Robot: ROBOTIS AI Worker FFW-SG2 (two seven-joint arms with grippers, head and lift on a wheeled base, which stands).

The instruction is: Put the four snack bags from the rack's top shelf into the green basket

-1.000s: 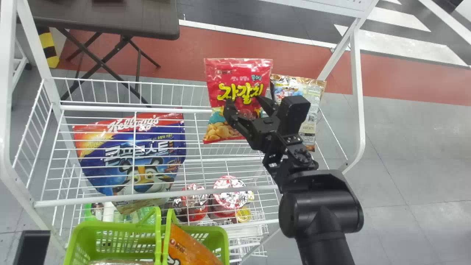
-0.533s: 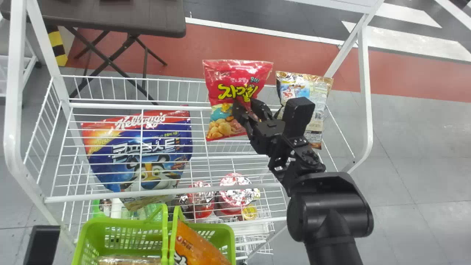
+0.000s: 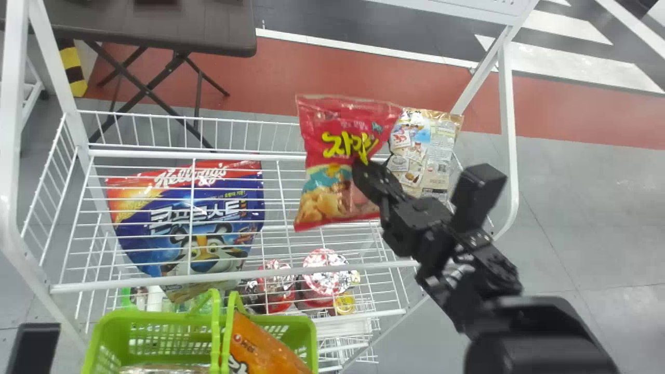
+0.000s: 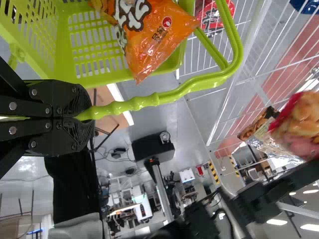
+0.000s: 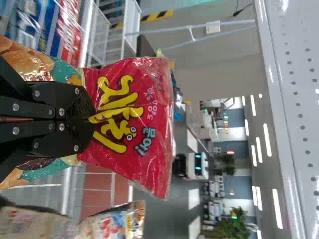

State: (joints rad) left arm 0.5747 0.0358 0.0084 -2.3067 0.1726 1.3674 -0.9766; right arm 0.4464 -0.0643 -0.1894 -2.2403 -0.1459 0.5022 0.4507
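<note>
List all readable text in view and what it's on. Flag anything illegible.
"Kellogg's": blue bag
"콘푸로스트": same blue bag
"자갈치": red snack bag
"문어": same red bag, smaller print
Orange bag: large lettering partly hidden, small print too blurred
Gold-edged bag: fine print too small
Cup lid: too small

dark folding table | red floor band | grey floor tiles | ceiling lights
</note>
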